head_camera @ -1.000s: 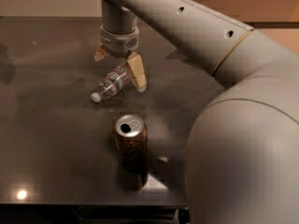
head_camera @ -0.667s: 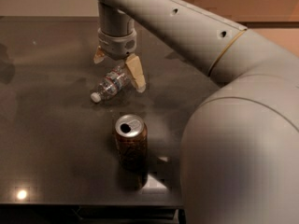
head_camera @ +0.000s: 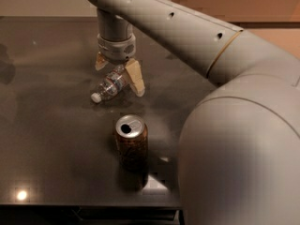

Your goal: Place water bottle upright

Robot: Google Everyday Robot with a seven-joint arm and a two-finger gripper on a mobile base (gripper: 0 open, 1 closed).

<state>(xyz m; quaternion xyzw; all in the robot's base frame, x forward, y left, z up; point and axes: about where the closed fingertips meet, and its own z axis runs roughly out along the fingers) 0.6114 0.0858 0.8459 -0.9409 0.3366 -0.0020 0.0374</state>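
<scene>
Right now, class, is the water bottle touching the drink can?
Apart. The camera view shows dark table between the lying water bottle and the upright drink can. The hand is down at the bottle, away from the can.

Dark table (head_camera: 47, 139) carries water bottle (head_camera: 108, 86) on its side and an upright can (head_camera: 131, 144); gripper (head_camera: 119, 78) straddles the bottle, fingers apart.

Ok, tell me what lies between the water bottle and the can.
Nothing: in the camera view only bare dark table separates the lying water bottle from the upright can. The gripper hangs over the bottle, jaws open astride it.
</scene>
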